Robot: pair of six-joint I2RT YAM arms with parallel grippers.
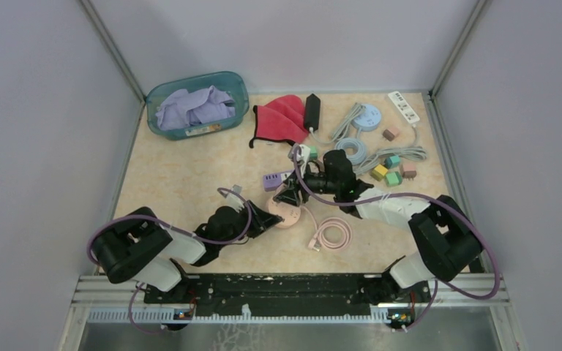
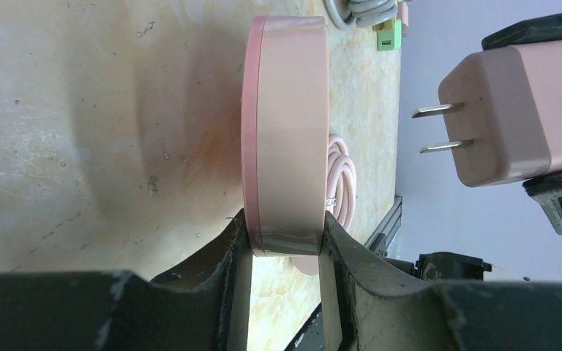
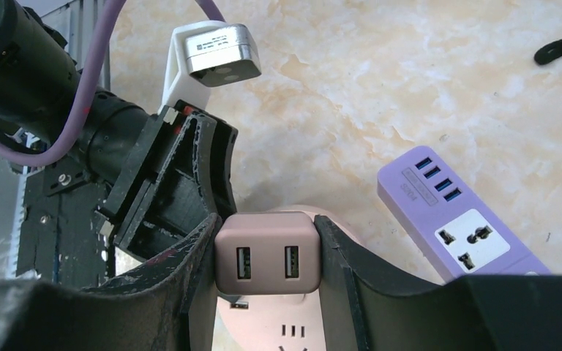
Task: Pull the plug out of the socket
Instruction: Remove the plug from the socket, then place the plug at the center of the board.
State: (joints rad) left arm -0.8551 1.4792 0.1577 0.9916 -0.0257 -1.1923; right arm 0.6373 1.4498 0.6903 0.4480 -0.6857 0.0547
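Pink plug [image 2: 512, 110] (prongs [image 2: 432, 111] bare) in right pincer [image 3: 265, 248], off socket [image 2: 285, 131].

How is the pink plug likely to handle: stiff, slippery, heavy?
Probably stiff: the pink plug shows no flex in the right gripper. Its smooth, rounded casing might slip under a light squeeze. Likely light: it looks small beside the round socket.
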